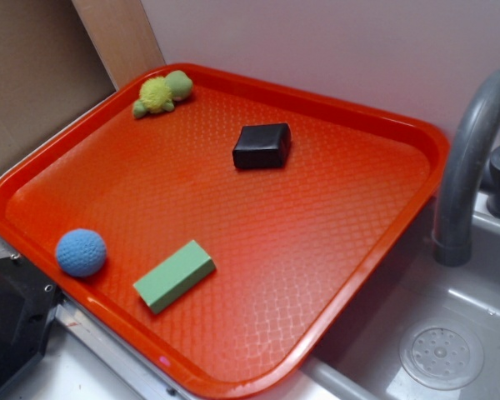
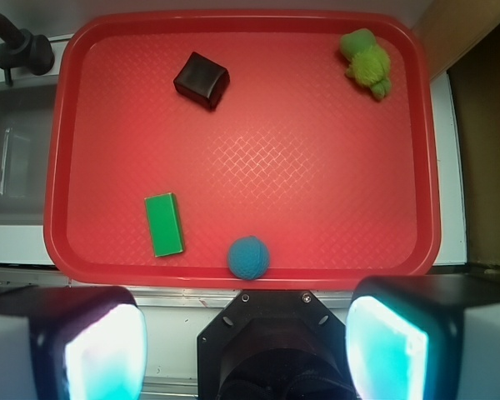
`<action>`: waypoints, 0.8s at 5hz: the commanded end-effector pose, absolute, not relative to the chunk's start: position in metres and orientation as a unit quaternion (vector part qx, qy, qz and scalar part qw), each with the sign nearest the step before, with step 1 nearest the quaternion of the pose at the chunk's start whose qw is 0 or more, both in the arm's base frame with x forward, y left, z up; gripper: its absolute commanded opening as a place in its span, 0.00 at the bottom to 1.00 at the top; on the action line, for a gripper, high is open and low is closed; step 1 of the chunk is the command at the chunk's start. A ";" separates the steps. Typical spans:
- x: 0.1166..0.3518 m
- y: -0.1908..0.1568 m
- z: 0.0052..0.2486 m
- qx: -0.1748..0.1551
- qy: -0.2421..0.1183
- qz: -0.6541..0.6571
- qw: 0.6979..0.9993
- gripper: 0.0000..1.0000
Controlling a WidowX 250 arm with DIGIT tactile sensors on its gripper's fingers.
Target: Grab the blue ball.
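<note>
The blue ball is a small light-blue crocheted ball lying on the red tray against its near left rim. In the wrist view the ball sits by the tray's near edge, just ahead of my gripper. The gripper is high above and behind the tray edge. Its two fingers stand wide apart and hold nothing. In the exterior view only a dark part of the arm base shows at the bottom left.
A green block lies next to the ball, also in the wrist view. A black block lies mid-tray. A yellow-green plush toy sits in the far corner. A sink with a grey faucet is right of the tray.
</note>
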State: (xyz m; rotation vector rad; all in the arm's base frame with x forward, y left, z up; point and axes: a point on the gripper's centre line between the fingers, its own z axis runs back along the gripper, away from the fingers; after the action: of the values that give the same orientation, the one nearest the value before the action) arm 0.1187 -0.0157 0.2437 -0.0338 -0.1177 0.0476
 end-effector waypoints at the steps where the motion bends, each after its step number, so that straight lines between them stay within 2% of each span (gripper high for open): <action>1: 0.119 -0.016 0.244 -0.017 -0.059 0.024 0.998 1.00; 2: 0.135 -0.009 0.194 -0.022 -0.070 0.031 0.997 1.00; 3: 0.130 -0.007 0.144 -0.019 -0.069 0.025 0.997 1.00; 4: 0.122 -0.009 0.106 -0.032 -0.063 0.023 0.997 1.00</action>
State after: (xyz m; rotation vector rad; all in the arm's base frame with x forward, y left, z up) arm 0.1175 -0.0116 0.1014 -0.0668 -0.1104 0.0392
